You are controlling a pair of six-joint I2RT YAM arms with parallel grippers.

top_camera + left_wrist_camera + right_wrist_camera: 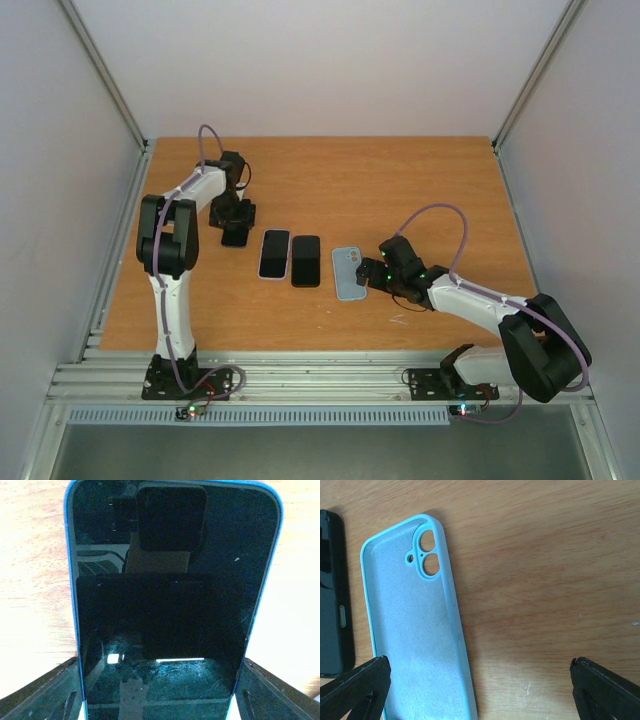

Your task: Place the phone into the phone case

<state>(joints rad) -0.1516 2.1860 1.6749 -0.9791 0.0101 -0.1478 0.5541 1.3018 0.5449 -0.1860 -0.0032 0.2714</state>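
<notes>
We see the phone (236,238) lying flat on the table (400,180) at the far left of a row, screen up, under the left gripper (237,222). From the left wrist the dark glass and blue rim of the phone (170,605) fill the view, and the gripper's two black fingers (45,700) come up on either side of the near end. Each one stands right against a long edge (the rim and the finger outlines meet in the picture). We cannot tell whether they press on the phone or only flank it.

To the right of it lie a pale-rimmed phone (274,254) and then a black phone (306,260), side by side and just apart. The light-blue case (347,272) comes next, near them but separate, with nothing in it.

The right gripper (372,275) sits just beside the case's right edge. From its wrist we see the case (415,630) hollow side up, with the camera cut-out at the far end. The fingers (355,685) are spread wide and hold nothing; the left one overlaps the case's near corner and the other stands over bare wood. The black phone (330,595) shows at the left margin.
</notes>
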